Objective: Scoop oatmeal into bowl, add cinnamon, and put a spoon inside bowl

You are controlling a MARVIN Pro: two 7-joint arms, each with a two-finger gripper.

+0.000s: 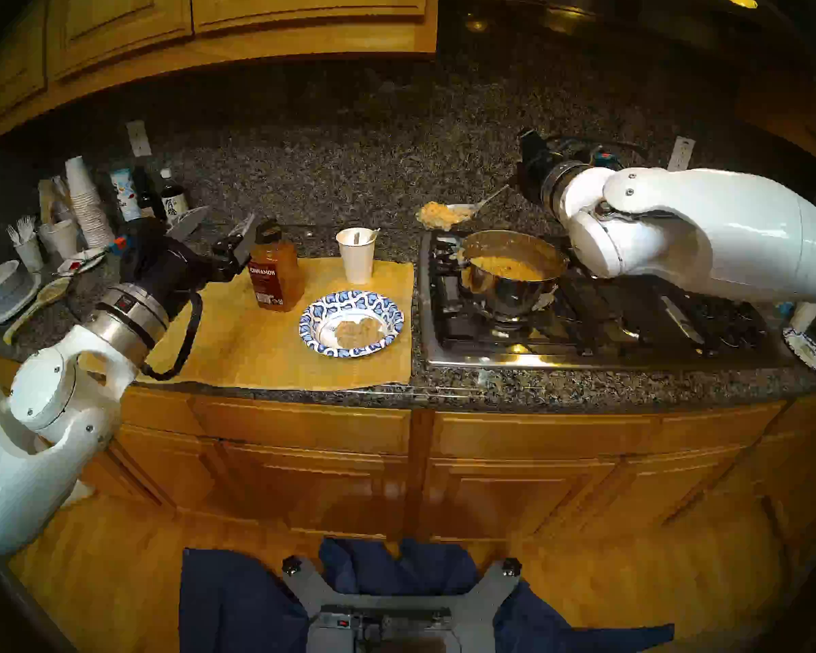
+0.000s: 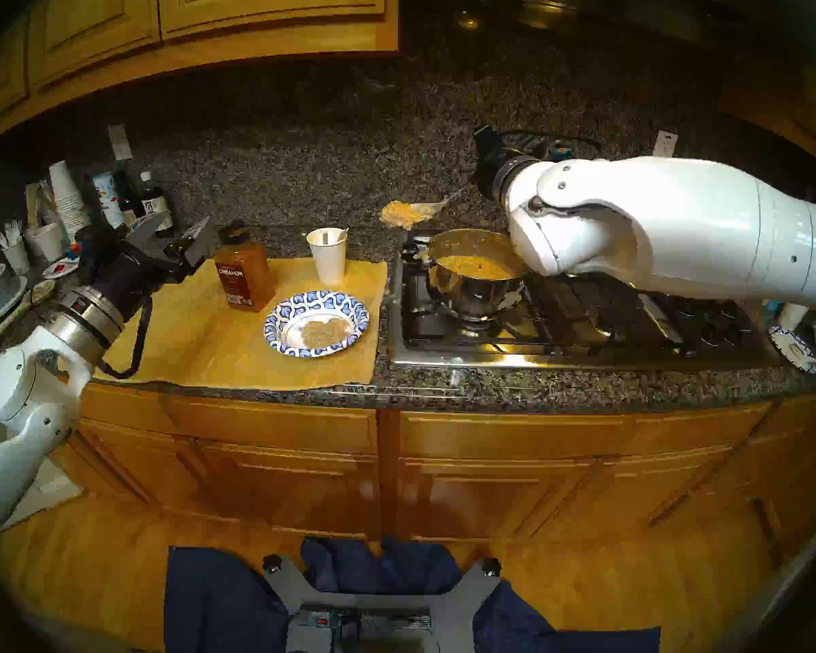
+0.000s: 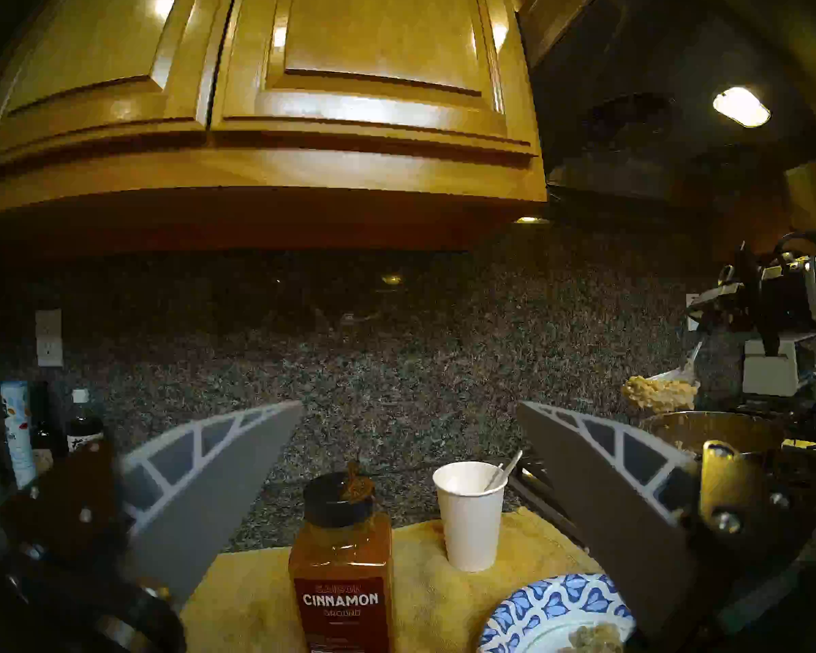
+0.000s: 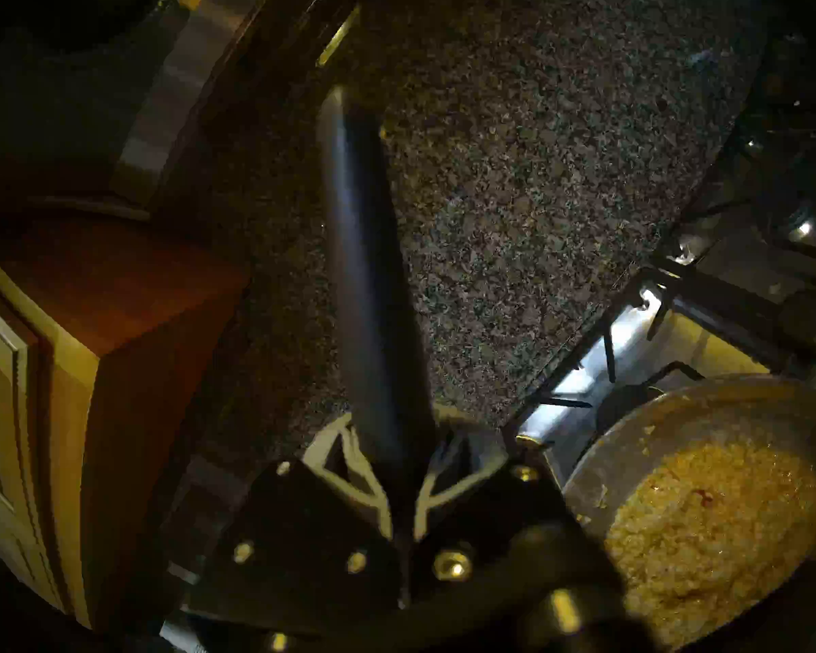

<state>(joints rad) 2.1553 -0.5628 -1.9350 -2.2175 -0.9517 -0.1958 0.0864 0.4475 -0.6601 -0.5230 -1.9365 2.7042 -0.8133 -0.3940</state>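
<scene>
Speckled granite countertop point(image 1: 330, 176) under wooden cabinets point(image 3: 255, 96), with a gas stove point(image 1: 585, 327) set in at the right and a yellow cloth point(image 1: 236, 346) spread at the left. Far left, clutter well apart from the work: stacked paper cups point(image 1: 83, 199), dark sauce bottles point(image 1: 173, 197), stacked grey bowls point(image 1: 1, 294).

On the stove, a steel pot point(image 1: 509, 289) about half full of oatmeal point(image 1: 507, 266), inner wall smeared. On the cloth, the bowl point(image 1: 352, 323) just left of the stove, holding a small lump of oatmeal in its white centre. Behind it a white paper cup point(image 1: 358, 255) with the spoon point(image 3: 505, 470) standing inside, handle leaning on the rim. Left of the cup, the cinnamon point(image 1: 274, 272) upright, cap on.

Right arm reaching across above the pot; right claw point(image 4: 396, 477) clamped shut on the dark handle of a metal serving spoon point(image 1: 453, 211), heaped with oatmeal, raised beyond the pot's far-left rim and short of the bowl.

Left claw point(image 1: 217, 232) spread wide and empty, tilted slightly up, hovering just left of the cinnamon without touching.
</scene>
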